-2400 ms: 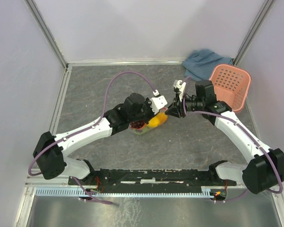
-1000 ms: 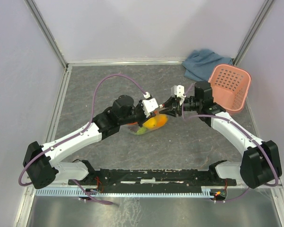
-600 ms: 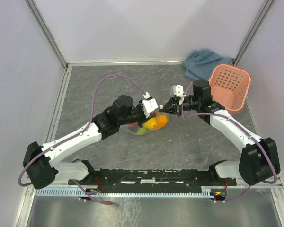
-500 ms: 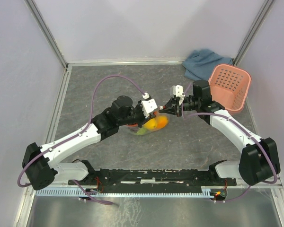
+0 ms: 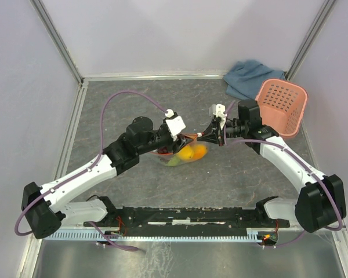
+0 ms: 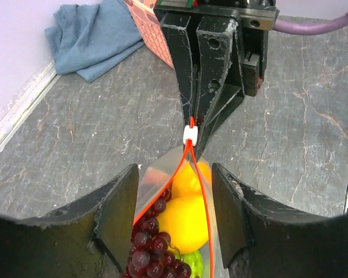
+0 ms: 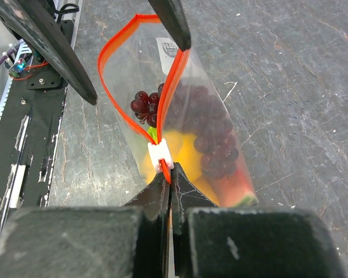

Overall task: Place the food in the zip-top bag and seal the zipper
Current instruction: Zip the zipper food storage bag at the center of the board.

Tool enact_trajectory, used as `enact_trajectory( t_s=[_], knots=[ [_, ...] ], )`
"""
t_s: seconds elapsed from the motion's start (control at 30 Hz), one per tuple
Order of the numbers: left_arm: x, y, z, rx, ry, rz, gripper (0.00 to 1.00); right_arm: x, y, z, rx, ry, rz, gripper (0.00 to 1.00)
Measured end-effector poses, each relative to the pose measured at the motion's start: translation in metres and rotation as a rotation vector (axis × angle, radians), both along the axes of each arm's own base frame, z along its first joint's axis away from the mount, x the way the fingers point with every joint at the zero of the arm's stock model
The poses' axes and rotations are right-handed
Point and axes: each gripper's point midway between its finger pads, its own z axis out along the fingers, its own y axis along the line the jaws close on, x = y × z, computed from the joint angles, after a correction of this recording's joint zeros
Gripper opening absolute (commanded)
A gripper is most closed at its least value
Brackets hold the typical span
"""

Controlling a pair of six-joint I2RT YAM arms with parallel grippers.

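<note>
The clear zip-top bag (image 5: 184, 153) lies mid-table with the food inside: dark grapes (image 6: 148, 243), a yellow fruit (image 6: 182, 223), an orange fruit (image 6: 188, 179) and a watermelon wedge (image 7: 238, 194). The red-orange zipper (image 7: 173, 81) gapes in a loop, and its two strips meet at a white end piece (image 7: 160, 155). My right gripper (image 7: 169, 174) is shut on the zipper just behind that piece. My left gripper (image 6: 175, 174) is open, one finger (image 6: 124, 202) on each side of the bag's mouth, not pressing it. From above, the left gripper (image 5: 184, 139) faces the right gripper (image 5: 206, 136).
A pink lattice basket (image 5: 283, 107) stands at the back right, with a blue-grey cloth (image 5: 246, 78) behind it. The black base rail (image 5: 185, 217) runs along the near edge. Metal frame walls enclose the grey table on the left, right and back.
The left gripper has opened, let go of the bag's mouth and moved up. The right gripper has shut on the zipper's end.
</note>
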Motion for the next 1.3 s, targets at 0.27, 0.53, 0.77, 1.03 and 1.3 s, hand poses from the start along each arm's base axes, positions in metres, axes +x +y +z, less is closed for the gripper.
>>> enact_trajectory(
  t_s=[0.27, 0.53, 0.77, 1.03, 1.3],
  knots=[
    [0.009, -0.019, -0.009, 0.026, 0.029, -0.034, 0.61, -0.005, -0.004, 0.005, -0.009, 0.000, -0.016, 0.02],
    [0.008, -0.038, -0.020, 0.048, 0.058, -0.110, 0.49, -0.006, -0.005, 0.008, -0.009, -0.010, -0.025, 0.02],
    [0.008, -0.049, -0.020, 0.058, 0.052, -0.163, 0.16, -0.006, -0.005, 0.008, -0.010, -0.011, -0.027, 0.02],
    [0.007, -0.049, -0.022, 0.069, 0.052, -0.175, 0.03, -0.005, -0.007, 0.006, -0.022, -0.007, -0.045, 0.02],
    [0.011, -0.031, -0.023, 0.065, 0.050, -0.139, 0.03, -0.007, -0.007, 0.011, -0.023, -0.029, -0.050, 0.02]
  ],
)
